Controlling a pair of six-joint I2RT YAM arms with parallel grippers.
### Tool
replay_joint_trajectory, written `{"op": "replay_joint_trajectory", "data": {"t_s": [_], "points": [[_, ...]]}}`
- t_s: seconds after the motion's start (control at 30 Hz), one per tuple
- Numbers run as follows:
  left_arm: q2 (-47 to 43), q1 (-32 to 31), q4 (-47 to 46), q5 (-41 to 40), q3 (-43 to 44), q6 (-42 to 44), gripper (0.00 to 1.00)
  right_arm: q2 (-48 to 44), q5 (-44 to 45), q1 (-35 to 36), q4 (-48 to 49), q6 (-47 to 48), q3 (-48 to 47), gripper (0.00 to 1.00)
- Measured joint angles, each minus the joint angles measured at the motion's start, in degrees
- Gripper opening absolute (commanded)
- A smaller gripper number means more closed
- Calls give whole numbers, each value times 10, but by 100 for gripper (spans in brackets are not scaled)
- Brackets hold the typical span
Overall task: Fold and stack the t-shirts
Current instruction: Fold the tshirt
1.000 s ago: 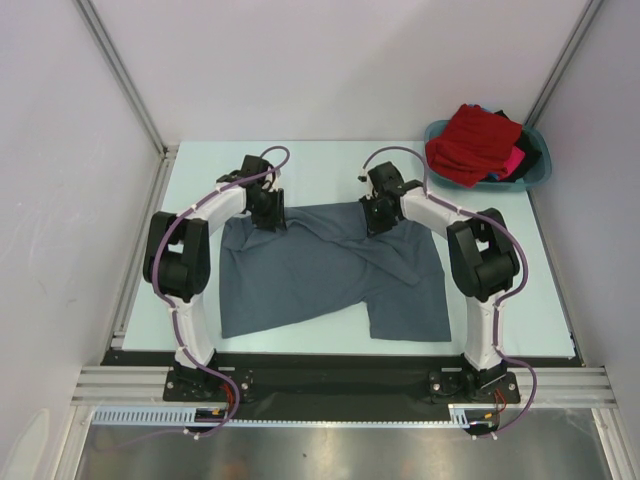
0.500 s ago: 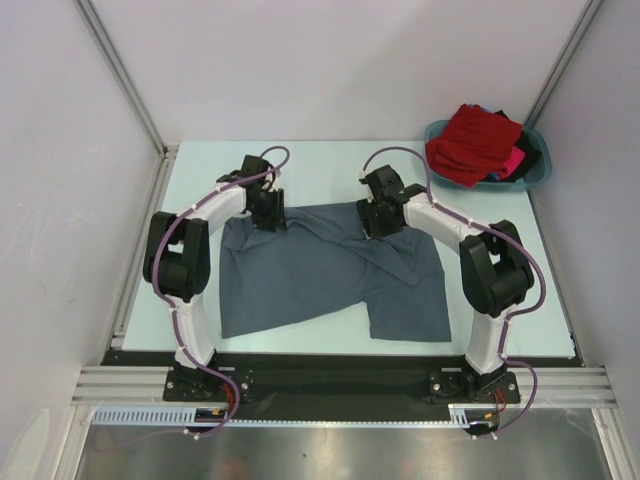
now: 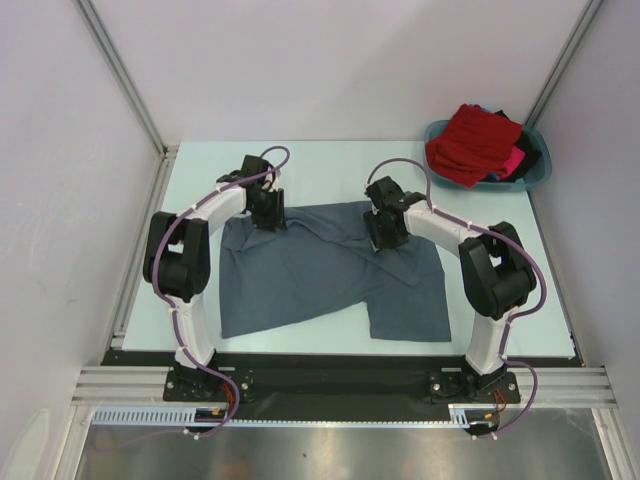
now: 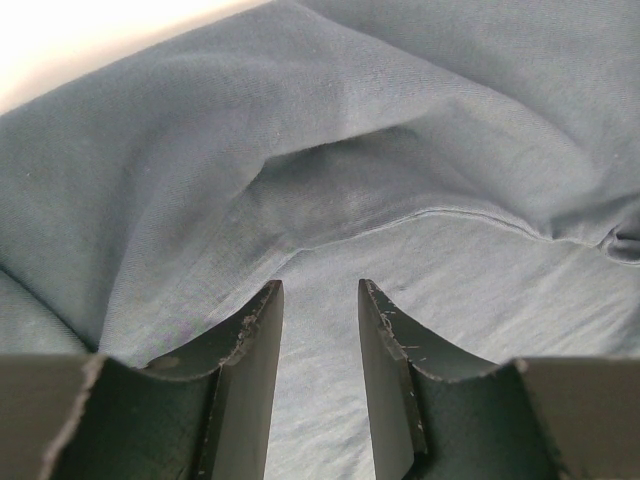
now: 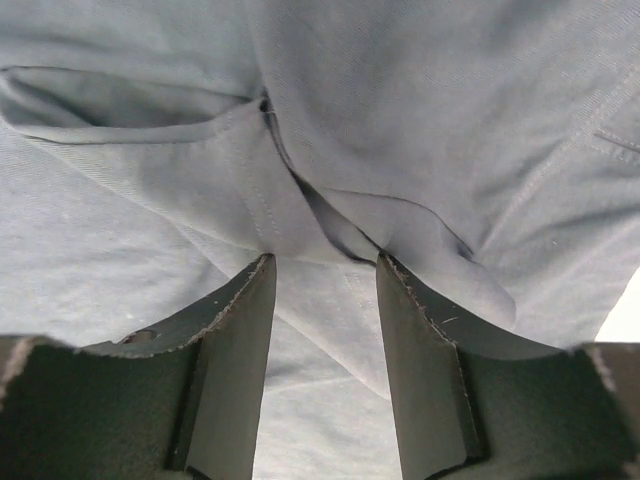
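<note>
A large slate-grey t-shirt (image 3: pixel 320 275) lies rumpled and partly folded over on the pale table (image 3: pixel 200 175). My left gripper (image 3: pixel 268 216) is at its far left edge, open, with flat grey cloth (image 4: pixel 330 180) under and between the fingers (image 4: pixel 250 345). My right gripper (image 3: pixel 386 236) is over a folded ridge in the shirt's far right part, open, with its fingertips (image 5: pixel 258 290) touching a doubled seam fold (image 5: pixel 330 215). A red t-shirt (image 3: pixel 472 140), a pink one (image 3: pixel 514 160) and a dark one (image 3: pixel 533 150) are piled in the basin.
The teal plastic basin (image 3: pixel 541 177) stands at the far right corner of the table. Enclosure walls and metal posts (image 3: pixel 120 75) close in the left, back and right. The table's near edge meets a black rail (image 3: pixel 330 375) by the arm bases.
My right gripper has moved a little toward the near side and right, over the shirt's folded ridge. My left gripper and the shirt's outline look unchanged.
</note>
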State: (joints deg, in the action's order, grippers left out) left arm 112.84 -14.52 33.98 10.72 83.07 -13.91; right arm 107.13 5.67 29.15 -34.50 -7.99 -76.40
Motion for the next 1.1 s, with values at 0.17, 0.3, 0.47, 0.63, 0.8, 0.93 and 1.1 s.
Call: {"op": "replay_joint_trajectory", "data": {"t_s": [0.17,0.3,0.47,0.63,0.8,0.93,1.1], "points": [[0,0,0,0,0,0,41,0,16,0,0,1,1,52],[0,0,0,0,0,0,41,0,28,0,1,5,1,54],[0,0,0,0,0,0,41,8,30,-9,1,12,-5,52],[0,0,0,0,0,0,41,21,18,-22,5,19,-18,40],[0,0,0,0,0,0,41,25,-6,-29,7,26,-24,28],[0,0,0,0,0,0,41,25,-24,-30,10,28,-24,13],[0,0,0,0,0,0,41,25,-49,-30,10,29,-24,0]]}}
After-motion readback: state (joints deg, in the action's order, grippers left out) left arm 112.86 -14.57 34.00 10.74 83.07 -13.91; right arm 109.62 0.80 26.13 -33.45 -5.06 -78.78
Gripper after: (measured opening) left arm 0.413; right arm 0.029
